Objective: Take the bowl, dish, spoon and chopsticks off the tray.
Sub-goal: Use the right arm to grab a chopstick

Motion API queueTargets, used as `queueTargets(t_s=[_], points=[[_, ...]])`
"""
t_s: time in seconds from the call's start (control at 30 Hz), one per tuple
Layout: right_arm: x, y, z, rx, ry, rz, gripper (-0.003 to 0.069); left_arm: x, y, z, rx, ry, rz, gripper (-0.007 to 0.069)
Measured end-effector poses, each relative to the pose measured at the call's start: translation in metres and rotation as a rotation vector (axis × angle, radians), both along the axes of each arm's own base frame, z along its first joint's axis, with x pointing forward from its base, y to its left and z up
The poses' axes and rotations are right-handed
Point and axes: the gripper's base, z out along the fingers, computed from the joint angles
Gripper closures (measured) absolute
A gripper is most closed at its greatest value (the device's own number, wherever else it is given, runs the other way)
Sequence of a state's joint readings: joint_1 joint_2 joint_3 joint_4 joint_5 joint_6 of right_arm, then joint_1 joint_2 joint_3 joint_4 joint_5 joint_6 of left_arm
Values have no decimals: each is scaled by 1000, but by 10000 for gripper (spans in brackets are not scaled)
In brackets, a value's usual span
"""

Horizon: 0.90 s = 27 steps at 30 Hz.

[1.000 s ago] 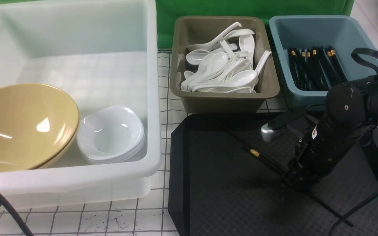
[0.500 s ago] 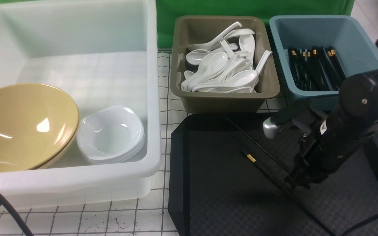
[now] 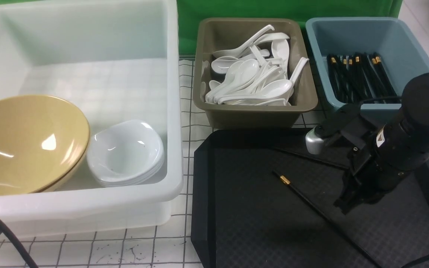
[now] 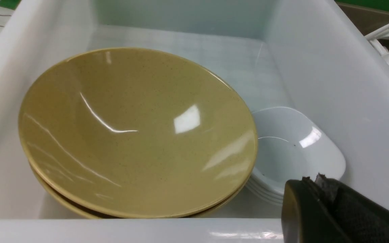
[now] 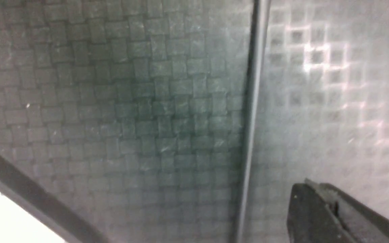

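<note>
Bowl at far left of the front frame: wide, shallow, glossy mustard-yellow bowl [image 3: 28, 141], tilted inside a large translucent white plastic tub [image 3: 88, 197], nested on a second bowl of the same colour in the left wrist view. Just right of it, touching its rim, a stack of small white squarish dishes [image 3: 125, 152]. Black left gripper [image 4: 312, 192] at the tub's near wall, nothing visibly held; fingers pressed together.

Upper centre: olive rectangular plastic bin [image 3: 251, 115], heaped with white glossy soup spoons [image 3: 255, 82]. Upper right: blue rectangular plastic bin [image 3: 348, 33] holding a bundle of black gold-banded sticks [image 3: 356, 78].

Lower centre to lower right: large black rectangular tray [image 3: 237, 216], diamond-textured, with cut corners. Lying on it, two thin black chopsticks [image 3: 311, 202]: one with its gold band at the left end, running diagonally toward the lower right; the other chopstick [image 3: 311, 158] fainter, slanting across the tray's upper part and hidden behind the arm. Further right, black right gripper [image 3: 345, 206], pointing down over the tray near the banded stick's middle. In the right wrist view, two nearly closed fingers beside one stick, apart from it.
</note>
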<state>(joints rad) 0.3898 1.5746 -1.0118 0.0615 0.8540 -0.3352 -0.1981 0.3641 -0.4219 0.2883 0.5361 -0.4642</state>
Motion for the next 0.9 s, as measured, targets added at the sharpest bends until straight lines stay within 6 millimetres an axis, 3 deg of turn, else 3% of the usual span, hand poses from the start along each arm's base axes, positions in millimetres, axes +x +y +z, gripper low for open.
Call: queueTargets(t_s=[0.17,0.37,0.5,0.67,0.8,0.9], points=[[18,5,-4,14,-113,21,576,0,0,0,0,-1,0,637],[24,17,-19,24,94,-11,377,0,0,0,0,0,0,638],[25,29,-36,21,132,7,321,0,0,0,0,0,0,638],[33,41,-57,20,114,16,363,0,0,0,0,0,0,638],[36,43,-58,13,107,23,541,0,0,0,0,0,0,638],[34,47,-56,18,100,35,580,0,0,0,1,1,0,638]])
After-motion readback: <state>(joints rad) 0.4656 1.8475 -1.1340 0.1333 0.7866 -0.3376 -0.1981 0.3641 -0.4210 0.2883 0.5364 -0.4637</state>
